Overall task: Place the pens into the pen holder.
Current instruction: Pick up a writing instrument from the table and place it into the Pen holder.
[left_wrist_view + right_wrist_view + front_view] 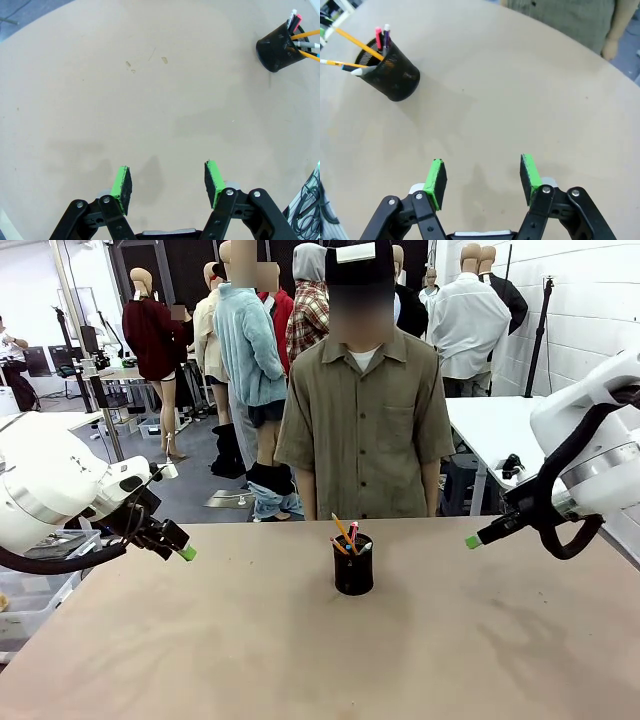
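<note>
Black mesh pen holder [353, 566] mid-table in front view, pens [346, 534] standing in it, person [365, 410] behind; left gripper [186, 553] and right gripper [473, 540] well apart either side. Left wrist view — jaws spread, empty, bare table [125, 100] below. Right wrist view — same: jaws apart, nothing held.

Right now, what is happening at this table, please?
Nothing is being handled. The pens already stand in the black mesh pen holder at the middle of the table. The left gripper and the right gripper are both open, hold nothing, and hang above bare table off to each side of the holder. A person stands at the far edge, with no hand on the table.
</note>
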Robot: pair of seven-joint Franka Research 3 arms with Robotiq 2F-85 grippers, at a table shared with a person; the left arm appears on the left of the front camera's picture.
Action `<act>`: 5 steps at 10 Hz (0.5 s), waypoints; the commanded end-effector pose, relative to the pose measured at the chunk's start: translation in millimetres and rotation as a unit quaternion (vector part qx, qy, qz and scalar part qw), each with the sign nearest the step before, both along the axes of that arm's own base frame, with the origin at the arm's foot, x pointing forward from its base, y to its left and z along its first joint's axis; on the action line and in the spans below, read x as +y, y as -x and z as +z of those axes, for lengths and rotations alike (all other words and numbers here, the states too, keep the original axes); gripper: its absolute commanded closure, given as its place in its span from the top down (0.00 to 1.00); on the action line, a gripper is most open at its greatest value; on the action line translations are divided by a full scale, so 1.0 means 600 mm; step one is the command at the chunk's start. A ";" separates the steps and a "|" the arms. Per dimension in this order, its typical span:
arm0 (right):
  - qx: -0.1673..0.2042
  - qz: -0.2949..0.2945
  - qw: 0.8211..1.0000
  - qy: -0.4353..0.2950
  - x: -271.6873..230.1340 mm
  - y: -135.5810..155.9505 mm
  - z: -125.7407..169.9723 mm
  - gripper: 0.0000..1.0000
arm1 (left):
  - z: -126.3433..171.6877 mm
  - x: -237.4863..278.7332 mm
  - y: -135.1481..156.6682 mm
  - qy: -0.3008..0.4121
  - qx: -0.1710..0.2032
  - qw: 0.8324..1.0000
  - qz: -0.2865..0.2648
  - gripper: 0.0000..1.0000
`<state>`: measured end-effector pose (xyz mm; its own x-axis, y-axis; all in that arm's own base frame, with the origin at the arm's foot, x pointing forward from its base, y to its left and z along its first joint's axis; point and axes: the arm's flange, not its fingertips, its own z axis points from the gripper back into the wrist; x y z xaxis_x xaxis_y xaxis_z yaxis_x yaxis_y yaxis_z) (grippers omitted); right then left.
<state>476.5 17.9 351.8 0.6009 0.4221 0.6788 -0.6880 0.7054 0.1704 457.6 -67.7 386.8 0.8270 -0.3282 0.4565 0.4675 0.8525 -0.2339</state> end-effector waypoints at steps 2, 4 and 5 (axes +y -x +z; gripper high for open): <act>-0.006 0.004 1.000 -0.009 -0.011 -0.004 -0.006 0.74 | -0.002 0.003 -0.004 0.002 -0.008 1.000 -0.008 0.76; -0.006 0.004 1.000 -0.009 -0.011 -0.004 -0.006 0.74 | -0.002 0.003 -0.004 0.002 -0.008 1.000 -0.008 0.76; -0.006 0.004 1.000 -0.009 -0.011 -0.004 -0.006 0.74 | -0.002 0.003 -0.004 0.002 -0.008 1.000 -0.008 0.76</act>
